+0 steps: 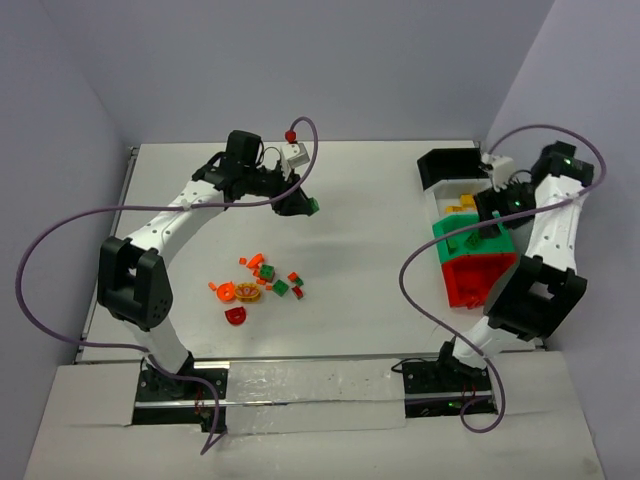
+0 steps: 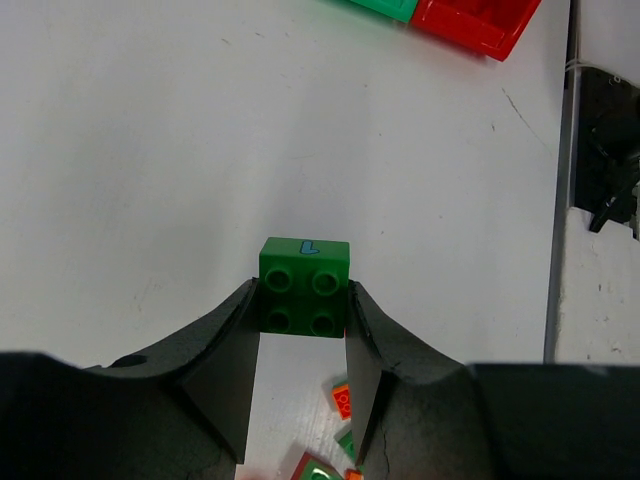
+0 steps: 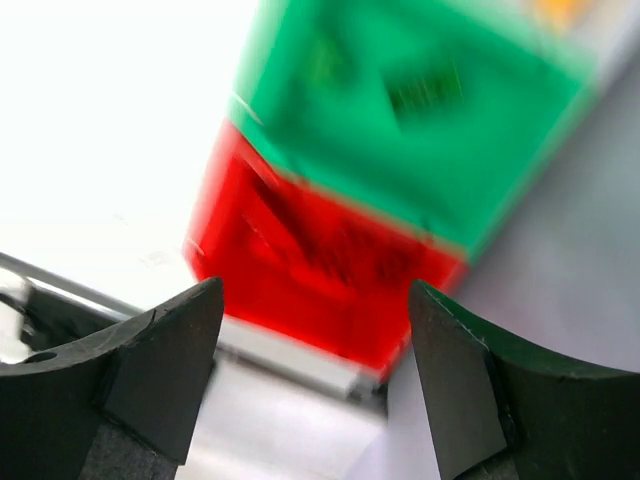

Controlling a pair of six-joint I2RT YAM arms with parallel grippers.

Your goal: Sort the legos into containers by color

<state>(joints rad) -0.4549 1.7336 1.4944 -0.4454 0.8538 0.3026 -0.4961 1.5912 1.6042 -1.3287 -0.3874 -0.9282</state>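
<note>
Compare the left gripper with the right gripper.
The left gripper is shut on a green brick; the right gripper is open and empty. The left gripper is over the table; the right gripper is over the red bin and green bin. Both are black.

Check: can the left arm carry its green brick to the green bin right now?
Doubtful: the table between the green brick and the green bin is bare, but the right gripper hangs open close above it.
</note>
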